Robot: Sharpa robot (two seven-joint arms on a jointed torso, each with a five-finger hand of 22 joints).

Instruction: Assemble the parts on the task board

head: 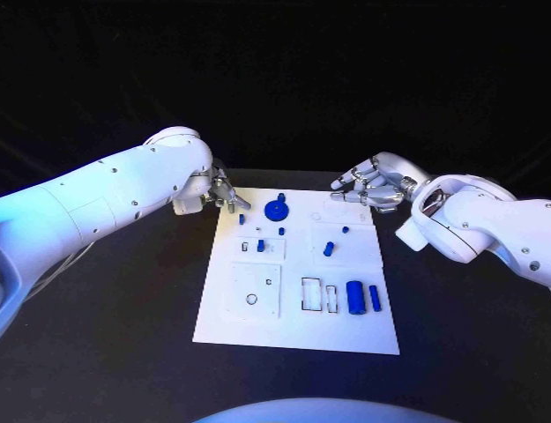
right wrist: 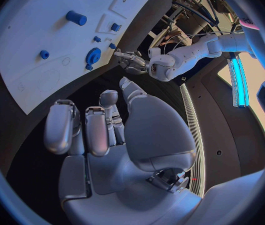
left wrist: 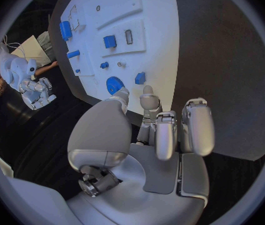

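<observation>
The flat white rectangular task board is seen in the middle of the black surface. Small blue plastic parts are scattered over the board: a round gear-like disc at its far edge, short cylinders near its right edge. Few seem seated, so most assembly is judged left. The left hand is held empty, fingers nearly closed, at the board's far left corner; the right hand is curled on nothing at its far right corner.

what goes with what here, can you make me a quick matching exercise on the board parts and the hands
Things:
1. blue gear
2. two blue cylinders
3. left hand
4. right hand

Places or states:
A. near right part of the task board
B. off the board's far right corner, holding nothing
C. far edge of the board
D. at the board's far left corner

Pairs: 1-C, 2-A, 3-D, 4-B
</observation>
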